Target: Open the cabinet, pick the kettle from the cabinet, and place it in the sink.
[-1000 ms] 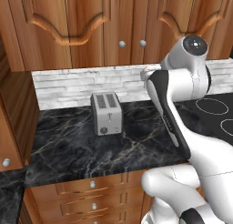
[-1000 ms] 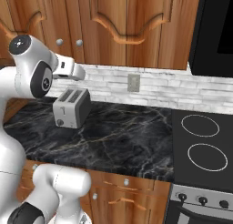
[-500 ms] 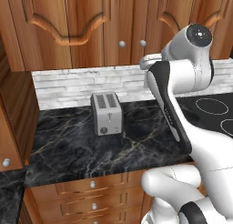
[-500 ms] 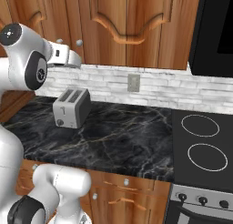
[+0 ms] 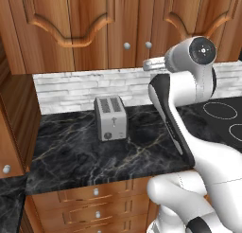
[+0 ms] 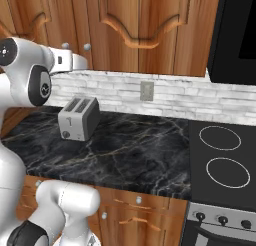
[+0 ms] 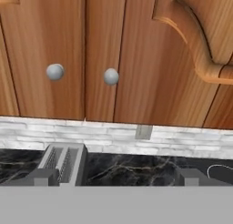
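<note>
**Fingers wide apart in front of the shut cabinet**

Fingers (image 7: 42,178) of the gripper (image 7: 116,178) stand far apart at the bottom of the hand view, one at the left and one at the right, and they hold nothing. Above them are the cabinet (image 7: 150,59) doors, both shut. Two round silver knobs (image 7: 55,72) sit close together on each side of the crack between the doors. Below the doors runs a white brick wall (image 7: 104,135) with a small grey outlet (image 7: 144,131). The silver toaster (image 7: 63,161) shows from the top, just behind the left finger.

From the left base view, the white arm (image 5: 189,85) is lifted high, and its hand end points at the cabinet (image 5: 85,28), near the two knobs (image 5: 126,46). The doors are closed. The toaster (image 5: 111,118) stands on the black marble counter (image 5: 94,156) below. Stove rings (image 5: 220,110) show at the right.

From the right base view, the arm (image 6: 30,75) reaches up at the left, its hand end just under the knobs (image 6: 65,45) of the cabinet (image 6: 140,25). The toaster (image 6: 78,119) sits on the counter (image 6: 135,150). The stove (image 6: 222,160) is at the right.
</note>
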